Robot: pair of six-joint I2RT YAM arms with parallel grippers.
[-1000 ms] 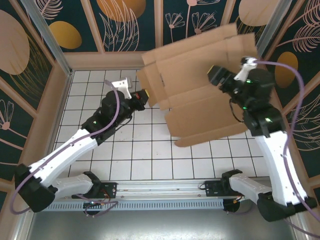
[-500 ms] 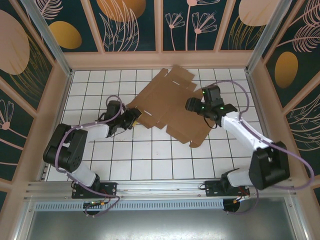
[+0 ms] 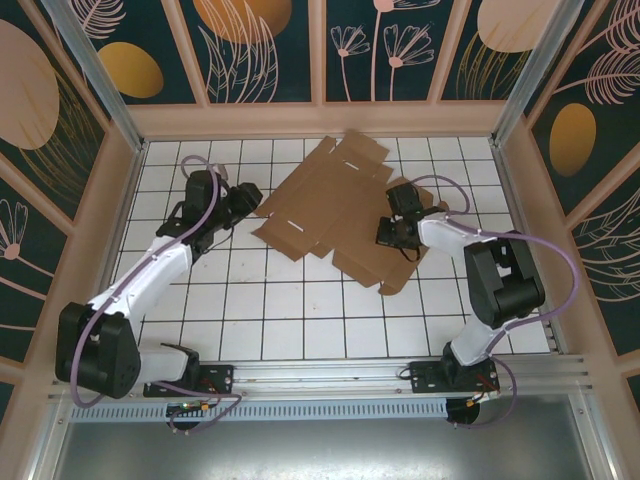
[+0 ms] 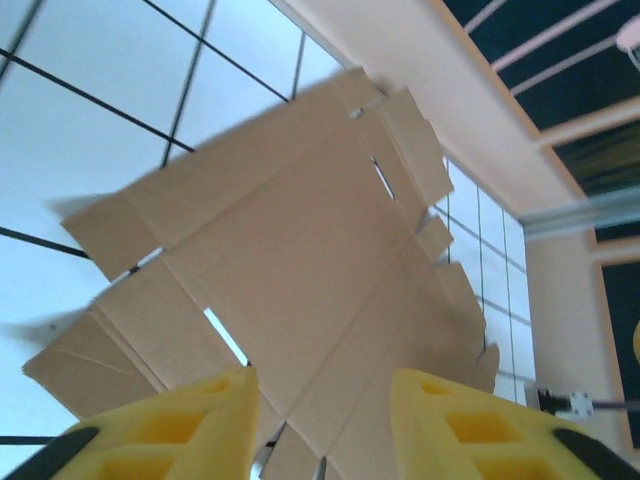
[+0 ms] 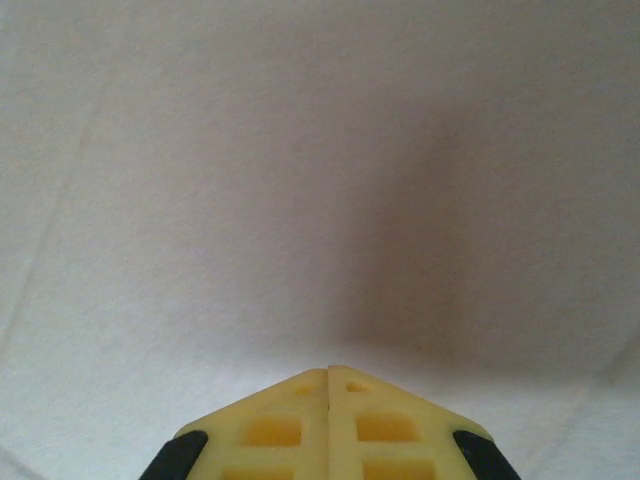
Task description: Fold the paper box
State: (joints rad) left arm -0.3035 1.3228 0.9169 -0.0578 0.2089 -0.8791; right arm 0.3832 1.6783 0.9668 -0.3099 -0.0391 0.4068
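Box (image 3: 330, 200): brown cardboard, unfolded and lying flat, its flaps, tabs and slots spread out.
Box place: on the far middle of the worktop (image 3: 300, 310), turned askew to the tile lines, one corner close to the back rail.
Box in the left wrist view: the sheet (image 4: 300, 270) runs away from the camera, with crease lines and narrow cut slots plain on it and white tile showing at its near left edge.
Right hand (image 3: 393, 235): over the right part of the box, pointing down at it.
Right hand state: the yellow fingers (image 5: 270, 425) are pressed together with no gap; the hand (image 5: 329, 375) faces a pale blurred surface close in front, and contact with it cannot be told.
Left hand (image 3: 243, 200): near the box's left edge, above the tiles.
Left hand state: the hand (image 4: 325, 425) has its fingers (image 4: 190, 420) apart, nothing between them, and the box lies beyond the tips.
Worktop: white tiles with dark grid lines, framed by pale wooden rails.
Walls (image 3: 90, 60): dark panels with leaf and disc patterns.
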